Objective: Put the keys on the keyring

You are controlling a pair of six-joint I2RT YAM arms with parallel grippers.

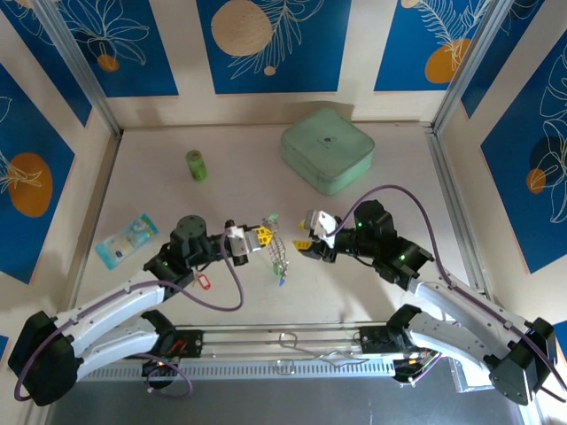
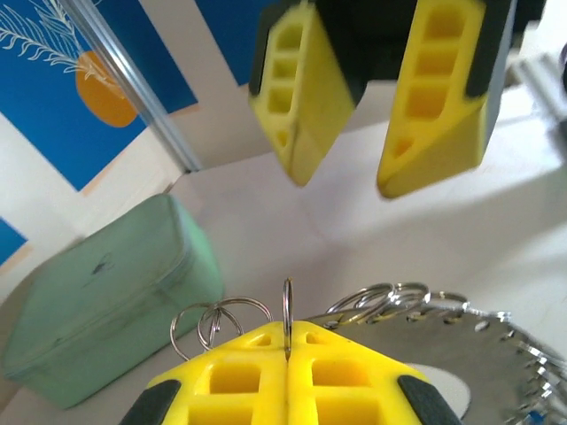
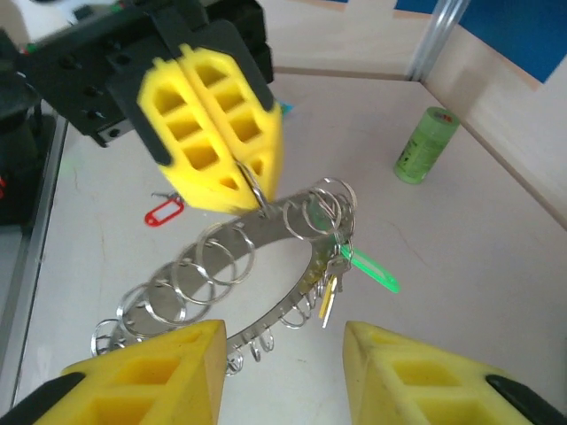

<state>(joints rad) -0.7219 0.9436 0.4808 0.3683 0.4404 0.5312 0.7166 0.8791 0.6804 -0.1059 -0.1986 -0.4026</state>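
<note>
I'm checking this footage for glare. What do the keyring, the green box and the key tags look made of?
Keyring: metal with a bright, silvery finish. It catches the light, and thin wire loops line its rim.
Green box: matte pale green with rounded corners and a seam around its side. It is possibly fabric or soft plastic.
Green tag and red tag: likely plastic, brightly coloured and smooth.

No legible text noted. A small dark mark on the green box [image 1: 328, 149] and print on the blue packet [image 1: 127, 239] cannot be read.
</note>
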